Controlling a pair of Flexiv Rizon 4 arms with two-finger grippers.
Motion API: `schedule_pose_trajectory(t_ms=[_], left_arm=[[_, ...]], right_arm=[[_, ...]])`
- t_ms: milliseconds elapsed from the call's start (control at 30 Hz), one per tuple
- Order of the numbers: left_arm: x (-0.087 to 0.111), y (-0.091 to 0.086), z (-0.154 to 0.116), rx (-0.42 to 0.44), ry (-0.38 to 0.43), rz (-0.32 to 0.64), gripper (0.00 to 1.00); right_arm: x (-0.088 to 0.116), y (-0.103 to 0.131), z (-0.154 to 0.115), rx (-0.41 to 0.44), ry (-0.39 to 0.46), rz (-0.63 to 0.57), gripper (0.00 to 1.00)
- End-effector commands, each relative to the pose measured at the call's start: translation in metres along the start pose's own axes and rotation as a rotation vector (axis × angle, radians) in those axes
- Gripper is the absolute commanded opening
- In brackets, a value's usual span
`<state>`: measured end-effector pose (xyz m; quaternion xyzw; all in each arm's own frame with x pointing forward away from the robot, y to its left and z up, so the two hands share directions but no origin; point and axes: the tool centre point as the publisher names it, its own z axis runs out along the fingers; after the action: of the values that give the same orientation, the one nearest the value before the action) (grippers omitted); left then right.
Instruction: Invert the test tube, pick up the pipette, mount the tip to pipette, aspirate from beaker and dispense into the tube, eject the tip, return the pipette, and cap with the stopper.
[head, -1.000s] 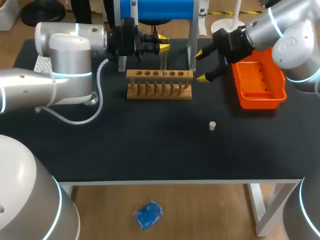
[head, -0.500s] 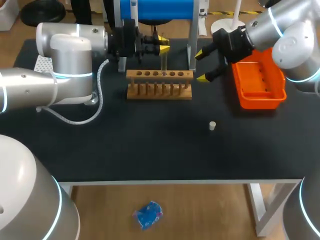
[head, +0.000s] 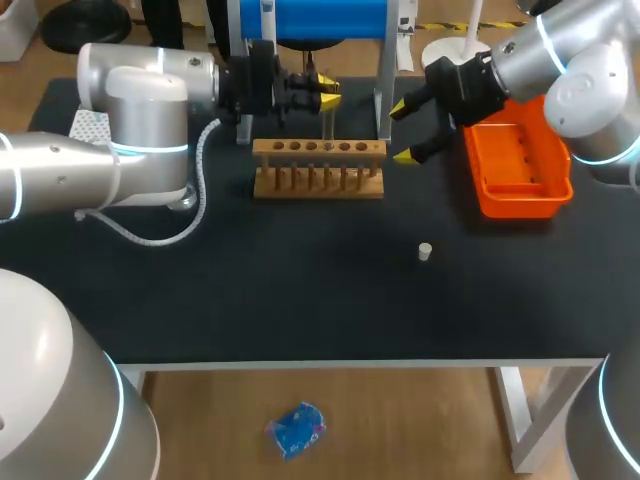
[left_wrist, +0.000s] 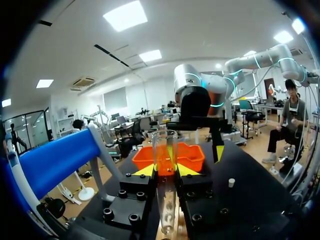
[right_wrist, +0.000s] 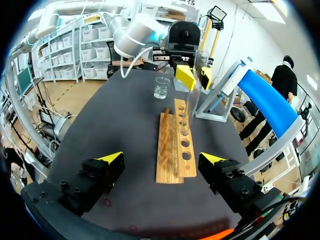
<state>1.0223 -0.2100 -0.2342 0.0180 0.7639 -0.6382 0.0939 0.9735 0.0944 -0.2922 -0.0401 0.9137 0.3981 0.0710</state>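
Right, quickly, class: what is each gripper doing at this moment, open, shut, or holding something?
Left gripper: shut on the test tube.
Right gripper: open, holding nothing.

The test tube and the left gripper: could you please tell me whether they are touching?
Touching. The left wrist view shows the test tube held between the yellow tips of the left gripper, with both fingers pressed against its sides.

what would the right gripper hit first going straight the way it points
Likely the near end of the rack, straight ahead of the open right gripper; the tube stands beyond. Depth unclear.
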Motion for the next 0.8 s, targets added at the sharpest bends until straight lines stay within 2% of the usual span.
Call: schedule_pose_trajectory(t_ms=[33, 800], left_arm=[[-0.005, 0.007, 0.003, -0.001, 0.012, -0.004, 0.00], [-0.006, 0.033, 0.008, 0.008, 0.020, -0.060, 0.00]], right_arm=[[0.000, 0.000, -0.001, 0.000, 0.000, 0.000, 1.00], [0.000, 0.000, -0.001, 0.000, 0.000, 0.000, 1.00]])
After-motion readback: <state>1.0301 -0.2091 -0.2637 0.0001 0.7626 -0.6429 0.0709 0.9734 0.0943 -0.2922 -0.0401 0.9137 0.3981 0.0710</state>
